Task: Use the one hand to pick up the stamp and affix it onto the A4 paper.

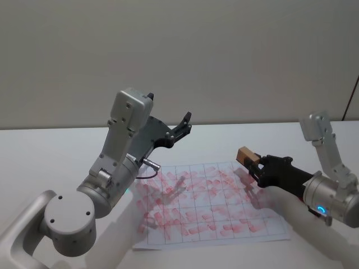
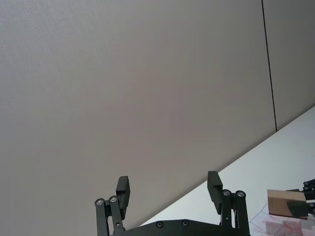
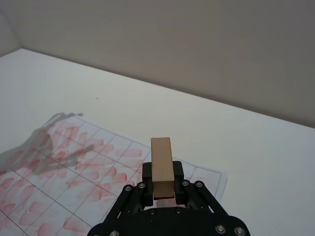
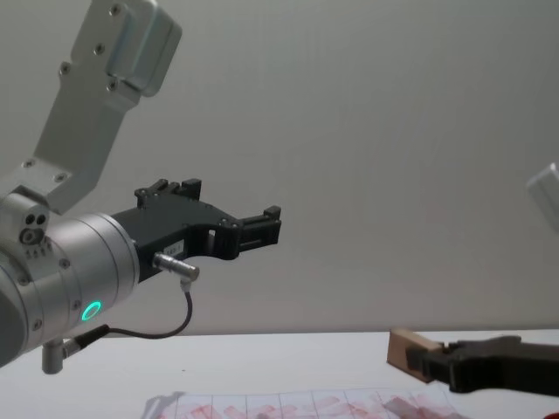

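Light-brown wood, the stamp [image 1: 247, 155] [image 3: 162, 162] [image 4: 407, 349] sits clamped between the short dark fingers of the right gripper [image 1: 257, 165] [image 3: 162, 173] [image 4: 428, 360]. That gripper reaches in from the right and holds the block, tilted, over the far right corner of the A4 paper [image 1: 213, 207] [image 3: 74, 167] [image 4: 288, 406]. This gridded sheet lies flat on the white tabletop [image 1: 56, 151] and is covered with red prints [image 1: 190, 221]. The left gripper [image 1: 182, 128] [image 2: 168, 183] [image 4: 271, 225], on its big silver wrist [image 4: 79, 262], hangs high above the sheet's far left side, jaws spread wide and grasping nothing.
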Available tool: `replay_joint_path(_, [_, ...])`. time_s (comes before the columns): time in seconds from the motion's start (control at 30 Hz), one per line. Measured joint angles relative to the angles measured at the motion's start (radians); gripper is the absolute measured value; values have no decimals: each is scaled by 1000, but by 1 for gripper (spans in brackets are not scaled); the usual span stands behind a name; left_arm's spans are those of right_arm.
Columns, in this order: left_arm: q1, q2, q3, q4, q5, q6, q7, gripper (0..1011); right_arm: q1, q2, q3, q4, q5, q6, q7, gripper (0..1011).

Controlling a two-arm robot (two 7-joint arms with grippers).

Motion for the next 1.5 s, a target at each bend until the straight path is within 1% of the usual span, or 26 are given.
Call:
replay_joint_path(0.17, [0, 0, 0, 0, 0, 0, 0, 1001, -2, 5, -5, 8, -22, 19, 6, 216])
replay_joint_path(0.37, [0, 0, 0, 0, 0, 0, 0, 1001, -12, 12, -9, 12, -33, 33, 7, 216])
replay_joint_path(0.8, [0, 0, 0, 0, 0, 0, 0, 1001, -27, 13, -19, 27, -28, 42, 3, 216])
replay_joint_path(1.1, [0, 0, 0, 0, 0, 0, 0, 1001, -27, 7, -26, 42, -21, 40, -5, 216])
replay_joint_path(1.4, [0, 0, 0, 0, 0, 0, 0, 1001, -25, 5, -31, 49, -20, 40, -10, 216])
replay_joint_path(1.5, [0, 0, 0, 0, 0, 0, 0, 1001, -25, 5, -32, 49, -23, 32, -12, 216])
